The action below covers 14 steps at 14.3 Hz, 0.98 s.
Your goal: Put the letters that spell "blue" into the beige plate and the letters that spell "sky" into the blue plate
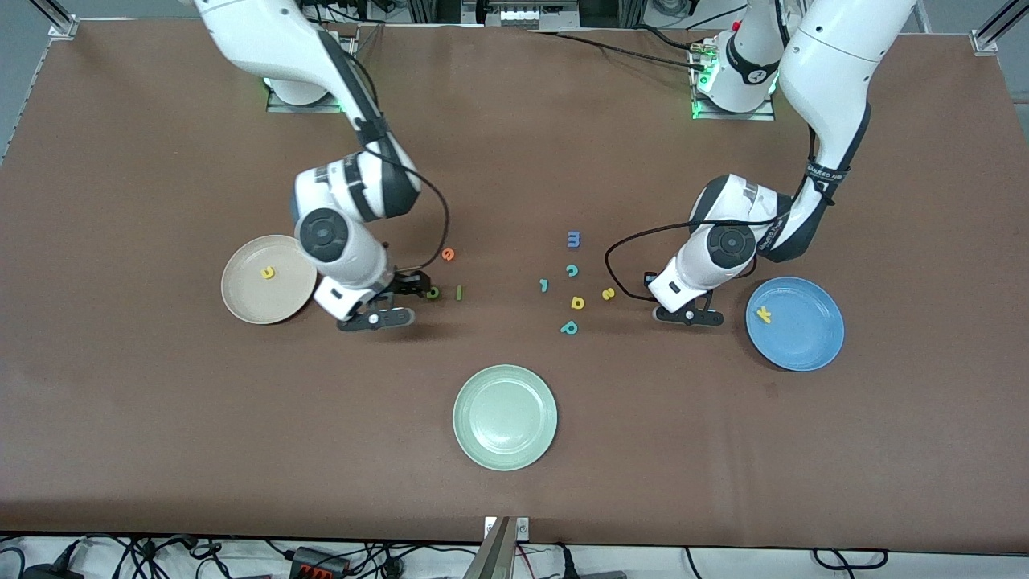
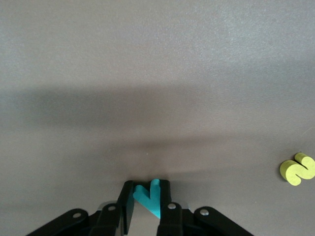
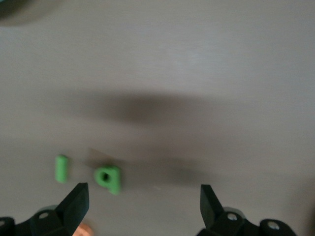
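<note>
1. Brown covering spreads over the whole table [image 1: 514, 145], and we see both arm bases standing along its edge farthest from the front camera.
2. We find the beige plate [image 1: 241, 301] toward the right arm's end of the table, with the yellow u [image 1: 268, 273] lying in it.
3. We find the blue plate [image 1: 804, 342] toward the left arm's end, with the yellow k [image 1: 764, 315] lying in it.
4. Our left gripper [image 2: 147, 199] is low at the table just beside the blue plate; its fingers are pinched tight on the teal y [image 2: 149, 195], as the left wrist view shows.
5. We see the yellow s [image 2: 298, 168] loose on the table near that gripper, toward the middle of the table.
6. Our right gripper [image 3: 142, 196] is low just beside the beige plate, its fingers spread wide and holding nothing.
7. We see the dark green b [image 3: 109, 178] and the green l [image 3: 61, 168] side by side on the table just ahead of those fingers, and the orange e [image 1: 448, 254] farther from the front camera than both.
8. We count other letters in the middle: a blue m [image 1: 573, 239], a teal c [image 1: 571, 271], a teal l [image 1: 544, 285], a yellow d-like letter [image 1: 577, 302] and a teal p [image 1: 569, 327].
9. We see a pale green plate [image 1: 505, 416] nearest the front camera, midway along the table.
</note>
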Available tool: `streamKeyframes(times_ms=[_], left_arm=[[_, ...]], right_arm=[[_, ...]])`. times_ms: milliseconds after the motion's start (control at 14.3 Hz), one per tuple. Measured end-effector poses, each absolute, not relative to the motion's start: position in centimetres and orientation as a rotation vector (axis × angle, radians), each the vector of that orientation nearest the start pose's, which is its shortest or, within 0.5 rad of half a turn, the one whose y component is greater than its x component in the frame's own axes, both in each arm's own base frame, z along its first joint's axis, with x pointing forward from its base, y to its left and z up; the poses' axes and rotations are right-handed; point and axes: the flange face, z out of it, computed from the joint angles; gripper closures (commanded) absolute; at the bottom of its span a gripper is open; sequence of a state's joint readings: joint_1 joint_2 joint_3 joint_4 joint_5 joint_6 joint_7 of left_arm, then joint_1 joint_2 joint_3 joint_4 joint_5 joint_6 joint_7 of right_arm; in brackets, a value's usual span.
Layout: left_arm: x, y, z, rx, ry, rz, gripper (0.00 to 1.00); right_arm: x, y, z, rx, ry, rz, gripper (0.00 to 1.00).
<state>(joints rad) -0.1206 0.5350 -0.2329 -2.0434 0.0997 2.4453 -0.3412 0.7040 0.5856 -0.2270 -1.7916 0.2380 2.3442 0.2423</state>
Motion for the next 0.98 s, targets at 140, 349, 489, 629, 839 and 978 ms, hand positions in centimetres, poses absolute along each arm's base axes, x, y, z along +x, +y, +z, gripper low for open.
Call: streamKeyframes(times_ms=[140,349,489,629,839,978], left_arm=[[54.7,-20.1,17.6,-3.151,0.103,0.197,0.99],[56.2,-18.5,20.3,-3.125,0.080,0.234,0.99],[58.4,-16.1,23.3,-3.105,0.124,0.270,0.99],[60.6,-12.2,25.8,-3.098,0.201,0.277,0.99],[62.1,-4.3,26.1,-3.060,0.314,0.276,0.99],[62.1,-0.6,24.7,-3.044,0.309,0.312,0.99]], right_arm=[[56.6,33.4,20.7,-3.109,-0.112,-0.005,0.08],[55.8,34.5,18.4,-3.125,-0.073,-0.006,0.28],[55.4,35.1,18.1,-3.128,-0.088,0.001,0.36],[55.1,35.3,18.1,-3.131,-0.094,0.015,0.41],[54.9,35.2,17.9,-3.139,-0.095,0.046,0.49],[54.9,35.2,17.8,-3.141,-0.095,0.055,0.50]])
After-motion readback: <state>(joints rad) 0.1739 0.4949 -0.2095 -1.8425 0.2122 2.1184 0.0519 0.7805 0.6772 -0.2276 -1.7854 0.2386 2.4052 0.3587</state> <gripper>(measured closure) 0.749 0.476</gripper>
